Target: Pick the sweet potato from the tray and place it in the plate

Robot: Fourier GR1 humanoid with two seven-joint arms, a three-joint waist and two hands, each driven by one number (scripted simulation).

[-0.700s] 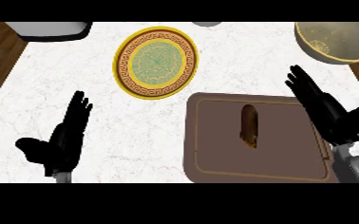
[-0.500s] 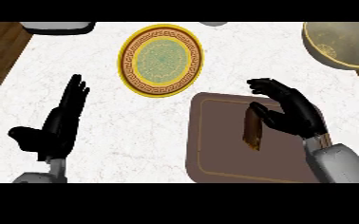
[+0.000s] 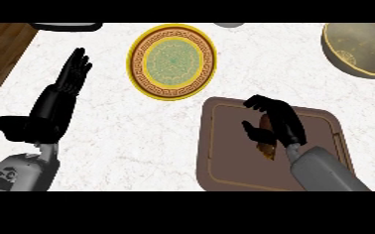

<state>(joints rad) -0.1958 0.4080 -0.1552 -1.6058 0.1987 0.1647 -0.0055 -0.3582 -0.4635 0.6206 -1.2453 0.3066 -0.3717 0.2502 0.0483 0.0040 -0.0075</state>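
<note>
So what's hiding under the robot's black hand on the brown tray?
A brown sweet potato lies under the right hand on the brown rectangular tray. Only its lower end and part of its upper end show; the thumb and palm cover the rest.

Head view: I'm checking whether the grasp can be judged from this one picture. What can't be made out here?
- Sweet potato: mostly hidden under the right hand on the tray; only its lower end and part of its upper end show.
- Finger contact on the sweet potato: hidden by the hand's own back.
- Tan bowl: cut off by the right edge.
- Dark object and grey object: cut off at the top, cannot be identified.
</note>
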